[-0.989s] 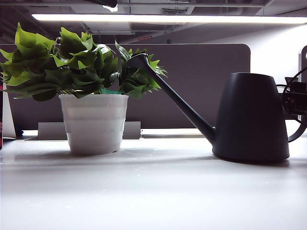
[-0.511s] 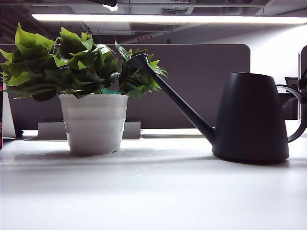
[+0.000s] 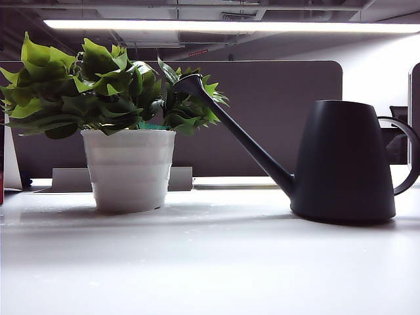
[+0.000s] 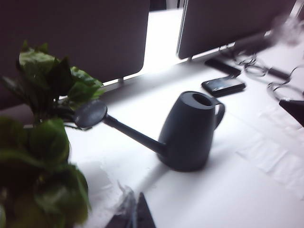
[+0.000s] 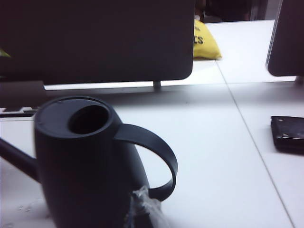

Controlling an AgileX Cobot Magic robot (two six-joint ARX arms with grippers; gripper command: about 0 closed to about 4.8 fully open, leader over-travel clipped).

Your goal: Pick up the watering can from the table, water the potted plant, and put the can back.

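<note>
step: finishing, matte dark grey conical watering can (image 3: 343, 161) standing on white table (image 3: 210, 262), right edge | right gripper (image 5: 140, 209) closed, empty, clear of handle | left gripper (image 4: 134, 213) closed, empty | next: retreating

can: watering can (image 5: 85, 166) upright | right gripper (image 5: 140, 209) fingers closed (clear of handle)

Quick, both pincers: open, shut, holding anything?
Left pincer: shut, empty.
Right pincer: shut, empty, clear of the watering can handle.
</note>
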